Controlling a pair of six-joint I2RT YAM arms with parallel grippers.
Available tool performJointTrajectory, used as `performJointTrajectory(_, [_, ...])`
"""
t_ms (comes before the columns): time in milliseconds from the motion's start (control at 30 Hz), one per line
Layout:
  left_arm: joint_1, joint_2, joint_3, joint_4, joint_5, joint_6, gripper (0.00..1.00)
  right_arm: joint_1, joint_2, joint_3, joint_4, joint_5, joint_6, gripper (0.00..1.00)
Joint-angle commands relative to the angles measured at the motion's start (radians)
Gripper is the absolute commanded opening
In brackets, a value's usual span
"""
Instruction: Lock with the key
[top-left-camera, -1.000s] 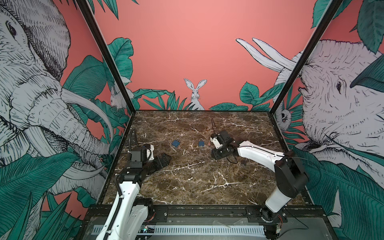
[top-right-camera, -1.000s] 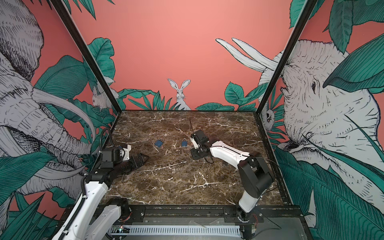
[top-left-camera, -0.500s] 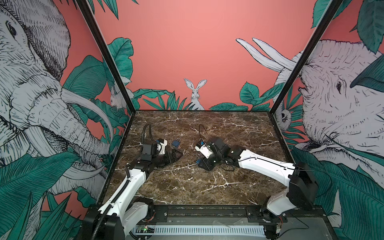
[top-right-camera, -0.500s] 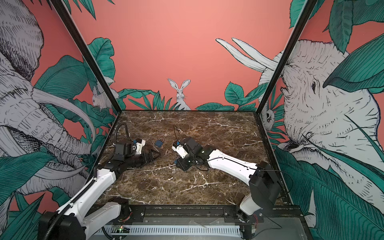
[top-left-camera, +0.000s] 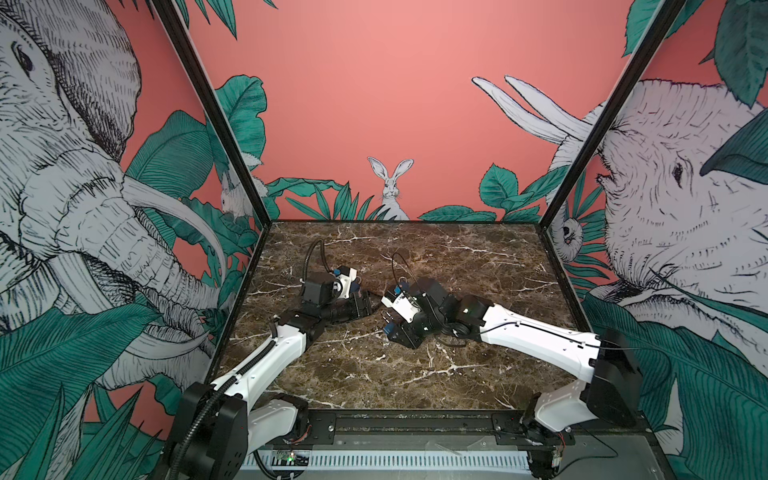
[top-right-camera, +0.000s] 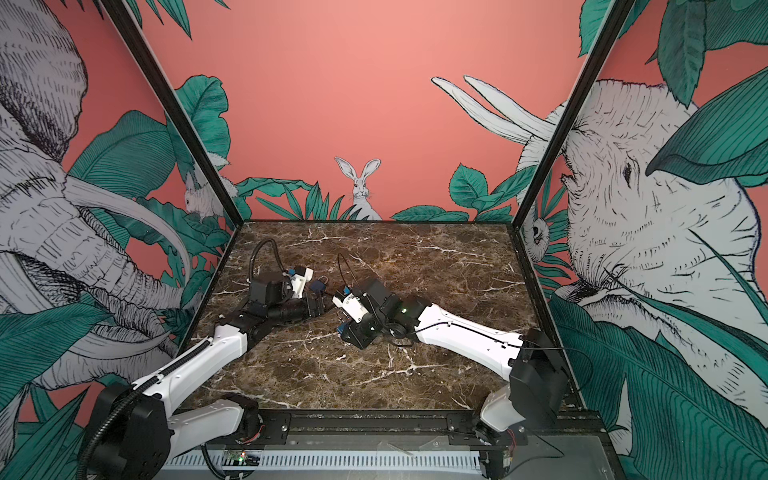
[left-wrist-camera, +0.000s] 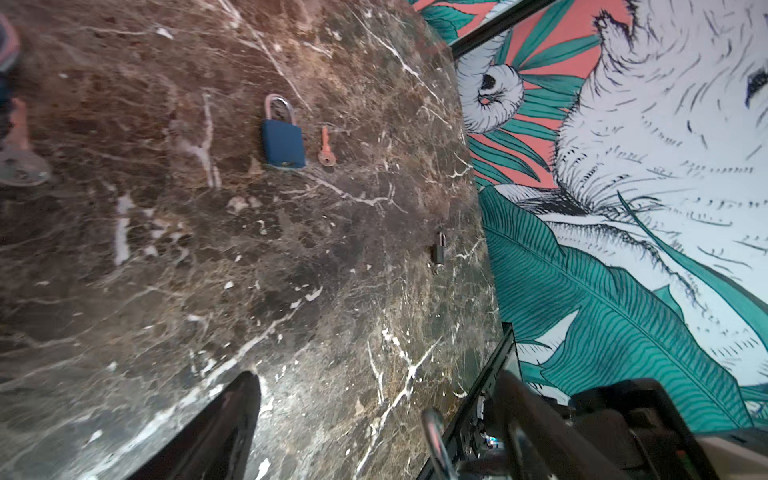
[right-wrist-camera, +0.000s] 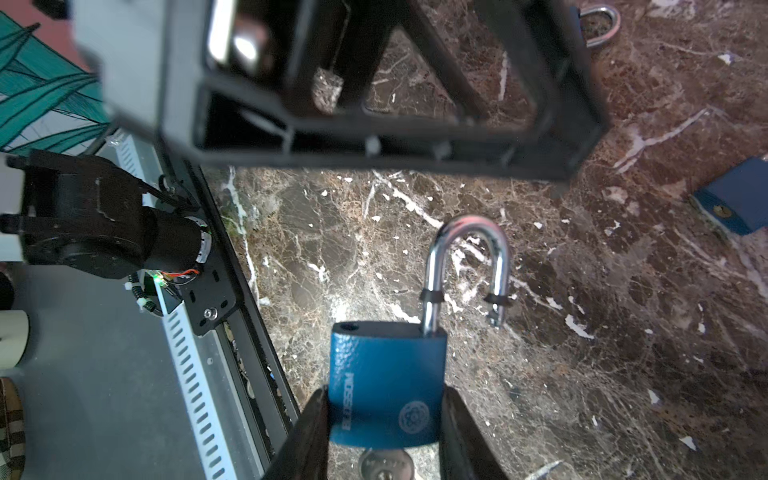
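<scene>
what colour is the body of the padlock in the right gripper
Blue padlock body, with a silver shackle; shows best in the right wrist view.

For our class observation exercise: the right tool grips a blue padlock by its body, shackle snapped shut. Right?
No: the shackle stands open, its free end clear of the body, in the right wrist view. The right tool does grip the blue padlock by its body.

On the table (left-wrist-camera: 291, 299), a key (left-wrist-camera: 326, 150) lies just beside a padlock (left-wrist-camera: 282, 143).
</scene>
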Motion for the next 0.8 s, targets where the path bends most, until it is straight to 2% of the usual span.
performJointTrajectory(0, [-0.032,0.010,0.018,0.066,0.020,-0.008,0.87,0.005,-0.029,0.010,0.050,-0.017,0.010,0.08])
performJointTrajectory(233, [-0.047,0.001,0.003,0.061,0.023,-0.022,0.80,0.006,-0.034,0.021,0.045,-0.004,0.004,0.08])
performJointTrajectory(400, [-0.047,0.010,0.060,-0.165,-0.073,0.049,0.76,0.006,-0.074,0.020,0.033,0.000,0.005,0.08])
performJointTrajectory(567, [-0.048,0.024,0.048,-0.125,-0.046,0.028,0.74,0.005,-0.111,0.012,0.023,0.006,0.007,0.09])
performJointTrajectory(767, [-0.047,0.049,0.068,-0.164,-0.060,0.036,0.71,0.005,-0.135,0.015,0.009,0.013,0.002,0.08])
